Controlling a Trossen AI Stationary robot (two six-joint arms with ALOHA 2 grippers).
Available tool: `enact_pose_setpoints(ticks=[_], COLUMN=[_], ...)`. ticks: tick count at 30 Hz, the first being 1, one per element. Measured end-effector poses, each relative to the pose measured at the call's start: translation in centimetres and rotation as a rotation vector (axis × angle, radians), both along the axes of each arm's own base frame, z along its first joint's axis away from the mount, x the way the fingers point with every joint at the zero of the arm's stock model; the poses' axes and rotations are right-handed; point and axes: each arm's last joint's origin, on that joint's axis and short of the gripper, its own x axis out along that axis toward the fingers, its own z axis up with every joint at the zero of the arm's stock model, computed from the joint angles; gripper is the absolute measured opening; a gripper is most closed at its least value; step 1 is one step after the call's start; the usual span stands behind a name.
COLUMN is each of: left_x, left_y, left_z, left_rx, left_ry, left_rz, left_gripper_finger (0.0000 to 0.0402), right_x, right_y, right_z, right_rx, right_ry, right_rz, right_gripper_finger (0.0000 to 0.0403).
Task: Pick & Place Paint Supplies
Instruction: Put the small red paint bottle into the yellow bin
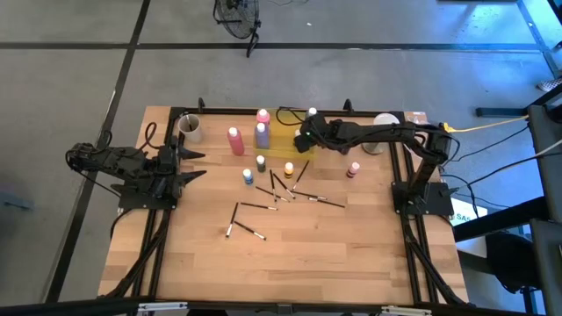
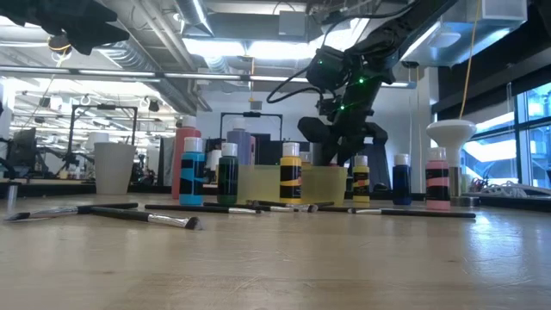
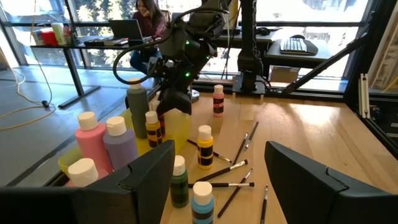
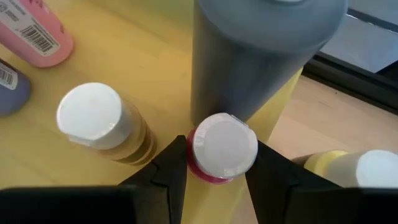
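The yellow tray [image 1: 283,142] sits toward the back of the table, and there's a fair bit in it already: the tall grey squeeze bottle [image 4: 261,56] stands inside, a small yellow-ish bottle with a white cap [image 4: 99,124] stands next to it, and another yellow small one [image 4: 354,171] is off to the other side. The pink squeeze bottle [image 4: 31,28] and the purple one [image 4: 9,87] show along the tray's edge; can't tell if they're standing in it or just beside it.

The right gripper [image 4: 217,163] is reaching down over the tray, fingers narrowed onto a small red paint bottle [image 4: 222,149], gripping it just under the white cap, right up against the grey bottle. The arm stretches across from its base at the right edge of the table, elbow high.

The left gripper [image 1: 195,165] is parked over on its own side, pointing toward the middle, fingers spread wide with nothing between them.

Out on the wood there's a blue bottle [image 1: 248,176], a dark green one [image 1: 260,163], a yellow one [image 1: 288,169], a pink-red one [image 1: 353,169] off to the right, and a scatter of thin brushes [image 1: 290,195]. A pale cup [image 1: 190,128] stands at the back left corner.

Beyond the table: windows, desks, and a person [image 3: 148,15] sitting at a laptop.
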Motion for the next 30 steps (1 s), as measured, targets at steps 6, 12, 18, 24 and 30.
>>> enact_pose_setpoints(ticks=[6,12,18,24,30], left_x=[0.0,0.0,0.0,0.0,0.0], left_y=[0.0,-0.1,-0.1,-0.1,-0.1], left_z=[0.0,0.1,0.1,0.1,0.1], left_rx=[-0.003,-0.005,-0.005,-0.005,-0.004], left_ry=[-0.005,-0.006,-0.006,-0.006,-0.006], left_rz=[-0.010,-0.019,-0.019,-0.019,-0.019], left_gripper_finger=[0.0246,0.0246,0.0246,0.0246,0.0246], right_x=[0.0,0.1,0.1,0.5,0.8], right_y=[0.0,0.1,0.1,0.0,-0.1], right_z=[0.0,0.0,0.0,1.1,2.5], right_rx=[0.000,0.019,0.026,0.039,0.056], right_ry=[0.000,0.001,0.007,0.011,0.041], right_rz=[0.000,0.040,0.046,0.053,0.048], right_gripper_finger=[0.0140,0.0177,0.0200,0.0210,0.0220])
